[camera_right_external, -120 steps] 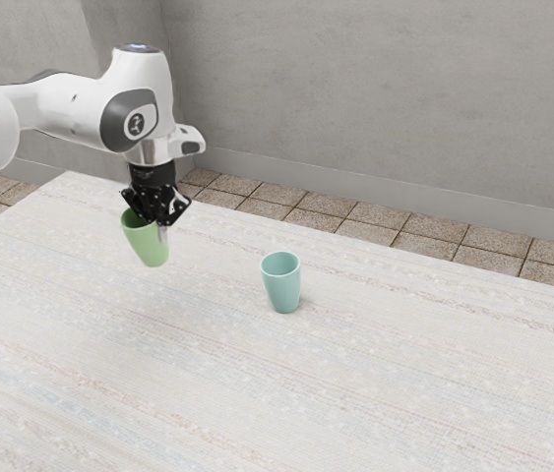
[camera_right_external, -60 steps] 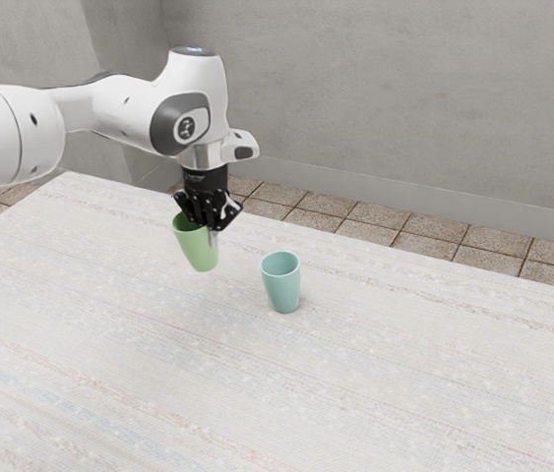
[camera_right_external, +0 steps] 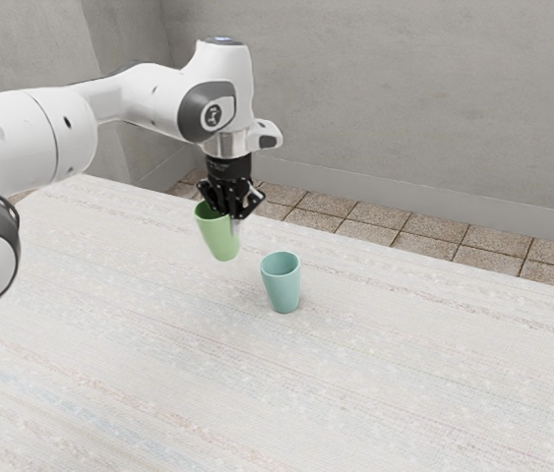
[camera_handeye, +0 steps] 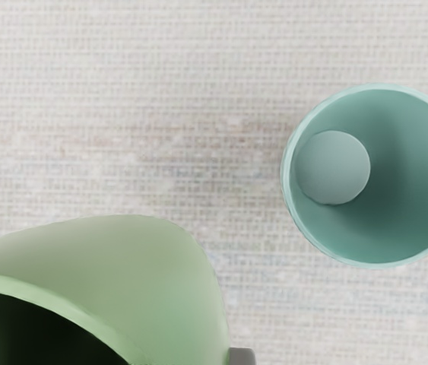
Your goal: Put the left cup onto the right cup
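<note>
The end effector [camera_right_external: 229,208] is clamped on the lip of the green cup [camera_right_external: 219,239], apparently with one finger inside the mouth and one outside. That grip on one side of the rim would explain why the cup hangs tilted rather than plumb, its base swung lower and a little toward the exterior view's right. The cup is clear of the bench [camera_right_external: 375,393], in the air, near the teal cup [camera_right_external: 280,280] but on its left in the exterior view and not above it. I'd judge the height is there so the base can pass over the other cup's rim instead of knocking it.

The teal cup stands upright on the bench by itself, mouth up, well placed to receive something from above. From the hand's camera I can see straight down into it: the round floor is bare and nothing is inside. In that same view the green cup's wall sits right under the hand, apart from the teal rim, with bench showing between them. What shows of the green cup's inside is dark, and I can't see anything in it.

To my eye the carry is only partly done. The cup needs to travel further across, and the tilt may matter when it is lowered, since a slanted base could catch the rim.
</note>
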Tool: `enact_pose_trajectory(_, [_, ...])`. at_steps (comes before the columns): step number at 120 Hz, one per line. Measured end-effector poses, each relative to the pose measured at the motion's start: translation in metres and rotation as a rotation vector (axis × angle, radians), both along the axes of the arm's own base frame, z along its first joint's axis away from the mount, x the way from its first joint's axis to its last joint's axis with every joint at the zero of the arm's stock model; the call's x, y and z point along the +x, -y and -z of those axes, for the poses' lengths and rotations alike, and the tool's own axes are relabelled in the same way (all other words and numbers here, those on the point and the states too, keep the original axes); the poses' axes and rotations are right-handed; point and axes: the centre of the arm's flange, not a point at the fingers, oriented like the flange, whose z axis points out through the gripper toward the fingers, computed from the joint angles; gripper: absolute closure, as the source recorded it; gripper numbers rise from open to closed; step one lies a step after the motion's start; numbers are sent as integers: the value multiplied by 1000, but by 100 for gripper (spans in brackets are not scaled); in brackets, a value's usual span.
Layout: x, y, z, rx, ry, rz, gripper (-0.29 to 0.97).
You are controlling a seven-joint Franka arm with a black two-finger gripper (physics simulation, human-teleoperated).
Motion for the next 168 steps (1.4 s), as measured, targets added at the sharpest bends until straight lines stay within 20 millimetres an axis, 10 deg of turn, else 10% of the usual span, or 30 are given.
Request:
enact_pose_trajectory(98, [13,77,10,-7,-50,91,78])
enact_pose_trajectory(168, [23,80,-1,-11,6,73,78])
